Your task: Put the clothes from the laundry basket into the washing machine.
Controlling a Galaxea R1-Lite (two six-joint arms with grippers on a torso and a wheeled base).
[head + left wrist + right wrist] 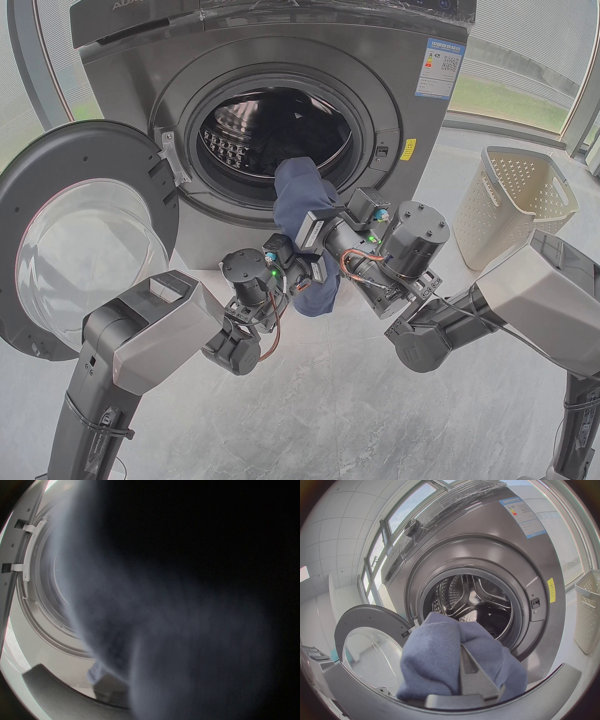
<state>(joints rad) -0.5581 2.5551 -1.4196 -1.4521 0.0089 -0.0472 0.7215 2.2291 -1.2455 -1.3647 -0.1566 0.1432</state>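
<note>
Washing machine: front-loader, dark clothes in the drum.
Door: swung wide open on the robot's left.
Laundry basket: on the floor, right of the machine.
Blue garment: top at the drum opening's lower lip, rest hanging down.
Right pincer: clamped on the blue garment.
Left pincer: against the cloth's lower part; open or closed, cannot tell.

Blue garment blurred against left wrist lens; left claw masked by cloth; right claw half buried in folds; laundry basket cut by frame edge
</note>
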